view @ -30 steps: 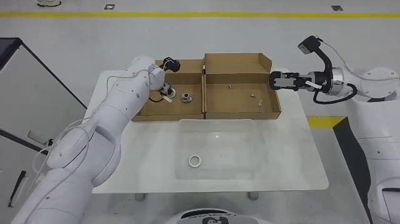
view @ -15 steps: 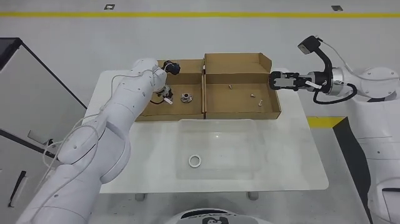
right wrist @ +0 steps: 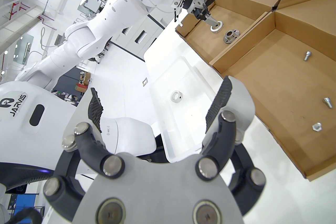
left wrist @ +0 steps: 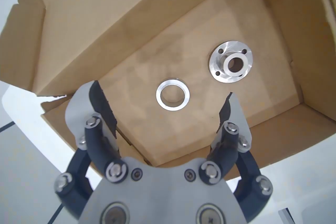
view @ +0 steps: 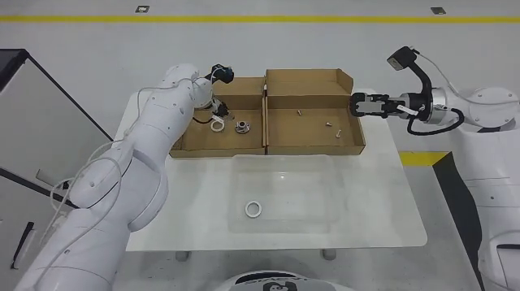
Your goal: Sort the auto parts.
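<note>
My left gripper [left wrist: 162, 89] hangs open over the left cardboard box [view: 195, 141]. Below its fingers, a plain metal ring [left wrist: 172, 97] lies flat and untouched on the box floor. A flanged metal hub [left wrist: 231, 61] with bolt holes sits beside the ring [view: 217, 126], also visible as the hub [view: 242, 127] from above. My right gripper [view: 353, 106] is open and holds nothing, level with the right-hand edge of the right cardboard box [view: 313, 135]. That box holds two small bolts [right wrist: 306, 55] [right wrist: 326, 101] and a nut [right wrist: 316, 126].
A clear plastic tray [view: 237, 162] stands in front of the boxes with one metal collar ring [view: 253, 208] in it. The boxes' raised walls and back flaps stand around the parts. Bare white table [view: 382, 201] lies to the right of the tray.
My left gripper has drawn up and back from the left box's floor, and the plain ring now lies uncovered there. The right arm has stayed still.
</note>
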### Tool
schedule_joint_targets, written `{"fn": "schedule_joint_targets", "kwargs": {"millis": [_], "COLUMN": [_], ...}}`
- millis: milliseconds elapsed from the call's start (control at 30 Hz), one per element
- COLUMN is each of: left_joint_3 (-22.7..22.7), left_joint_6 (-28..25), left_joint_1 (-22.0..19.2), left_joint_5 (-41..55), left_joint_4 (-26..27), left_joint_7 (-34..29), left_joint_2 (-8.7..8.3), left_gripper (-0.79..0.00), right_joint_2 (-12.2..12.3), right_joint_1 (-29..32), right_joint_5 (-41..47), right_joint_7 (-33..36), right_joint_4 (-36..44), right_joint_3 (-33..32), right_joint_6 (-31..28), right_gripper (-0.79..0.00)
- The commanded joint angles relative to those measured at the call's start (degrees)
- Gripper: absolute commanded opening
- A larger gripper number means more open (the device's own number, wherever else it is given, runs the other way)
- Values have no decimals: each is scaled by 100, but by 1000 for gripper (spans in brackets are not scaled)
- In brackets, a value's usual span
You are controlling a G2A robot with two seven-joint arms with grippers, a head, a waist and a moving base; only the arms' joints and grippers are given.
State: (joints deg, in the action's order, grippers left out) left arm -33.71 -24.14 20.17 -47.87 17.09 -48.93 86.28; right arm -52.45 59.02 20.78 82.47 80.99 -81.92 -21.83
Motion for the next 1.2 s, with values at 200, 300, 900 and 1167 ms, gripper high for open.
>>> {"fn": "schedule_joint_targets", "kwargs": {"millis": [200, 300, 900, 1167], "left_joint_3": [-211, -436, -2552, -1870], "left_joint_6": [-758, -818, -669, -583], "left_joint_1": [190, 513, 4017, 3924], "left_joint_5": [-177, -215, 138, 807], "left_joint_4": [1126, 2049, 8529, 8909], "left_joint_7": [30, -227, -2452, -2539], "left_joint_2": [-375, -634, -2139, -2426], "left_gripper": [0, 0, 0, 0], "right_joint_2": [0, 0, 0, 0], "right_joint_1": [0, 0, 0, 0], "right_joint_5": [1, 1, 1, 1], "right_joint_7": [0, 0, 0, 0], "right_joint_4": [0, 0, 0, 0], "right_joint_3": [0, 0, 0, 0], "right_joint_6": [0, 0, 0, 0], "right_gripper": [0, 0, 0, 0]}}
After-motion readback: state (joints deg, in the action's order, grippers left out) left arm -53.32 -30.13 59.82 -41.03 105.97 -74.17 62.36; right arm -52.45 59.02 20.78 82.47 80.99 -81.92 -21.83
